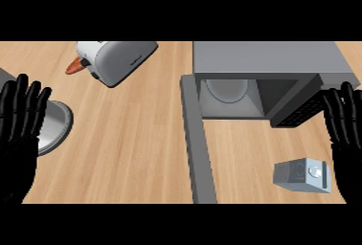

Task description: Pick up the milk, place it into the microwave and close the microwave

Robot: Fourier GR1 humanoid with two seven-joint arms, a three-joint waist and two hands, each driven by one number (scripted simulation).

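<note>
My right hand (346, 124): fingers straight, spread, holding nothing. Milk (302, 176) nearer me than fingertips, just inward of palm, untouched. Best: pull hand back, wrap carton sides. Microwave (268, 81) open, just inward of fingertips. Left hand (21, 119) open, resting far left.

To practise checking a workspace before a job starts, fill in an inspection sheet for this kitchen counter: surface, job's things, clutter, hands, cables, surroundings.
Surface: wooden counter.
Job's things: milk carton on the counter, in front of the microwave and right of its open door; nothing seen inside but a round tray.
Clutter: toaster at back left with an orange item beside it; metal dish at left, partly hidden.
Hands: left hand at the left edge and right hand at the right edge, both open, resting, holding nothing.
Cables: nothing seen.
Surroundings: nothing seen.
</note>
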